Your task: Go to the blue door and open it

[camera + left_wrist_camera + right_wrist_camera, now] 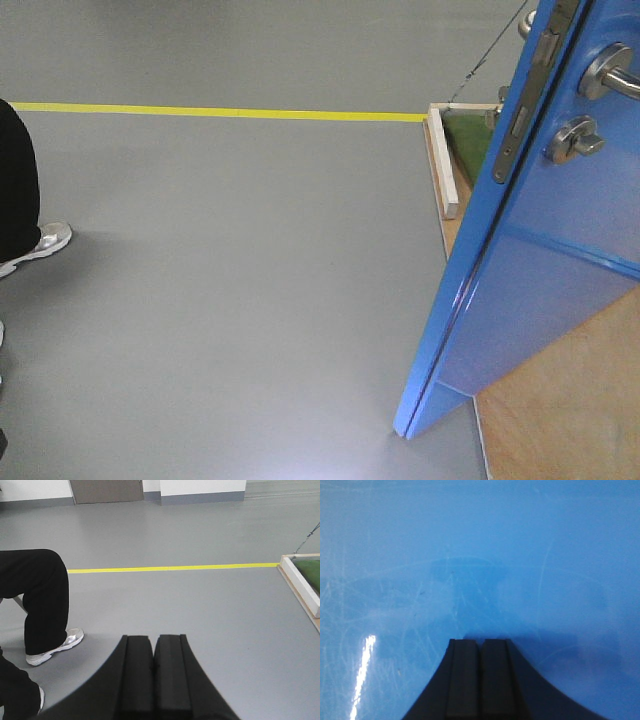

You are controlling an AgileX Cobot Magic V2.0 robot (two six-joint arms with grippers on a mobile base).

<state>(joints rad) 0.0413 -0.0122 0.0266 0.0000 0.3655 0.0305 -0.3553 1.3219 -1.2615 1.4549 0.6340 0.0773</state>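
The blue door stands at the right of the front view, swung open with its free edge toward me. Its steel lever handle, round thumb-turn and metal edge plate show at the top right. The glossy blue door fills the right wrist view. My right gripper is shut and empty, its tips close against the panel. My left gripper is shut and empty, pointing over bare grey floor away from the door.
A person's black-trousered leg and grey shoe stand at the left; the shoe also shows in the front view. A yellow floor line crosses ahead. A wooden base with white rail lies under the door.
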